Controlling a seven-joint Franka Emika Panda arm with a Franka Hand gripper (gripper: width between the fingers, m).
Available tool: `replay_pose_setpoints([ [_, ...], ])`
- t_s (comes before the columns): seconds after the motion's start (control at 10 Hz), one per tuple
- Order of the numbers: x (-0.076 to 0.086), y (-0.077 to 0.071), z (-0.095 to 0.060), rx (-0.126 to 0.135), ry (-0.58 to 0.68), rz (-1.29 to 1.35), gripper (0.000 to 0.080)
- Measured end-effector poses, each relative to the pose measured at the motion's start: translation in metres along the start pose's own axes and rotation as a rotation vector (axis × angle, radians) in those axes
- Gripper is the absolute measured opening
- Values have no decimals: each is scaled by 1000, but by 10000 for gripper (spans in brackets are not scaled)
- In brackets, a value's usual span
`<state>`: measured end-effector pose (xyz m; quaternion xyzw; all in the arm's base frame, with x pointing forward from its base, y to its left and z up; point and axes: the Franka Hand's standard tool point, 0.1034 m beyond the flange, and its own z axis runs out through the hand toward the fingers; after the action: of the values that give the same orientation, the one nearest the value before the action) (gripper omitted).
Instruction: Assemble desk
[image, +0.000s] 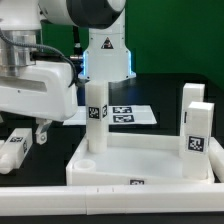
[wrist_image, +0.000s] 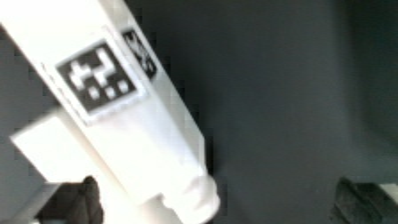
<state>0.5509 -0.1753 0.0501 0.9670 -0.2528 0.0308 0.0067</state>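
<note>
Desk parts are lying spread across the dark worktop: the white tabletop panel is sitting near the camera with its raised rim facing up, one leg is standing upright in the panel's far socket on the exterior view's left, and two more tagged legs are standing upright at the panel's side on the exterior view's right, though whether they are seated in sockets is not clear. Another white tagged leg is lying on the worktop at the exterior view's left edge. The end effector is hanging low at the exterior view's left, above that lying leg, with its fingers spread wide and gripping nothing. In the wrist view a white leg with a square tag is lying just ahead of the end effector, its rounded end reaching in between the two dark fingertips without being clamped. The marker board is lying flat farther back, beyond the panel.
</note>
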Motion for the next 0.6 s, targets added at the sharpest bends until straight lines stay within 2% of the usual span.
replay_pose_setpoints([
  [0.2, -7, 11, 7, -1, -15, 26, 648],
  [0.5, -41, 28, 13, 5, -61, 44, 648],
  [0.6, -45, 34, 18, -4, -63, 48, 648],
])
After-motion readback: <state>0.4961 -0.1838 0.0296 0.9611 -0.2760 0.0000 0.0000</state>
